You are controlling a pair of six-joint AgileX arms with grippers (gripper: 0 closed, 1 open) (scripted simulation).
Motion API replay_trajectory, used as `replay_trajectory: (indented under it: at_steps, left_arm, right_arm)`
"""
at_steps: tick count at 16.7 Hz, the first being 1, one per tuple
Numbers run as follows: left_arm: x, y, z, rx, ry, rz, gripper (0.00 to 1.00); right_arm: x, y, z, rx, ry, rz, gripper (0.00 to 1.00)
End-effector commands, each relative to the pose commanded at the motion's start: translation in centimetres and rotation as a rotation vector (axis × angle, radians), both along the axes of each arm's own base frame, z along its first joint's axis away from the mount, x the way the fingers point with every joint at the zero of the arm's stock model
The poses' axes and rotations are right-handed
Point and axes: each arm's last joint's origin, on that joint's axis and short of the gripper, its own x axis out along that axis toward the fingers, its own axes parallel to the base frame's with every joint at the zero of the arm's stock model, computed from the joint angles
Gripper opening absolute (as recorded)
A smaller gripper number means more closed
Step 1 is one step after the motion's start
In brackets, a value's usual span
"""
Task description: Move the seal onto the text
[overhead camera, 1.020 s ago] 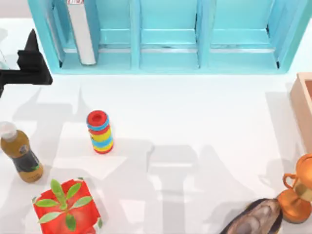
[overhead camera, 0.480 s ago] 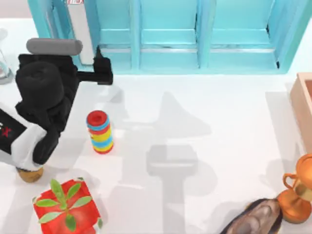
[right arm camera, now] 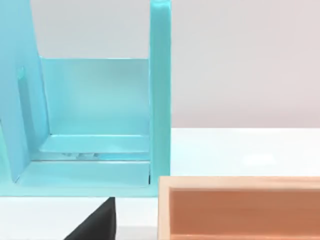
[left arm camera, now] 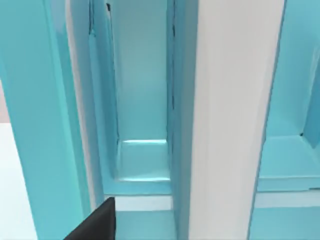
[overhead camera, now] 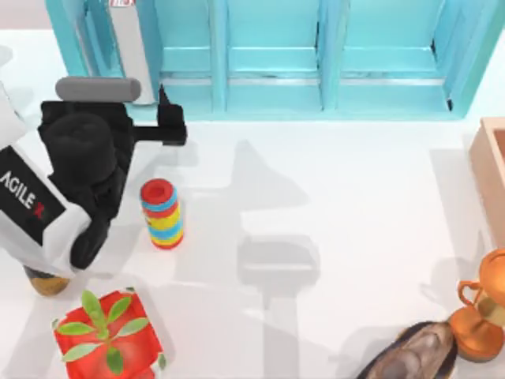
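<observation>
Left hand (overhead camera: 166,118), grip state indeterminate, hovers at the shelf unit (overhead camera: 276,59). Directly ahead, the text (overhead camera: 130,47) stands upright in the leftmost compartment, white page edges outward.

The overhead camera looks down at a slant on the white table (overhead camera: 331,197), with the teal compartmented shelf unit (overhead camera: 276,55) along its far edge and the tan wooden box (overhead camera: 491,170) at its right edge. The left wrist camera sits very close to that shelf unit (left arm camera: 50,115), facing into its compartments past an upright white panel (left arm camera: 235,120). The right wrist camera looks level across the table from farther off, sharing the shelf's end compartment (right arm camera: 100,100) and the wooden box (right arm camera: 240,205) with the overhead view.
</observation>
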Motion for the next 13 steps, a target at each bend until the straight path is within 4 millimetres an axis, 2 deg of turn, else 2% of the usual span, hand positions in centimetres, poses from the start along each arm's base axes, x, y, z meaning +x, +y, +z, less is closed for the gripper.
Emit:
replay_trajectory:
  at_steps: [3, 6, 10, 13]
  left_arm:
    - [-0.1, -0.1, 0.0, 0.001, 0.004, -0.004, 1.00]
    - [1.1, -1.1, 1.1, 0.000, -0.001, -0.001, 1.00]
    - [4.7, -2.0, 2.6, 0.001, -0.001, -0.001, 1.00]
    - [7.8, -1.6, 1.3, 0.001, 0.002, 0.000, 1.00]
  right_arm:
    - [0.0, 0.0, 0.0, 0.000, 0.000, 0.000, 1.00]
    - [0.0, 0.0, 0.0, 0.000, 0.000, 0.000, 1.00]
    - [0.0, 0.0, 0.0, 0.000, 0.000, 0.000, 1.00]
    - [0.0, 0.0, 0.0, 0.000, 0.000, 0.000, 1.00]
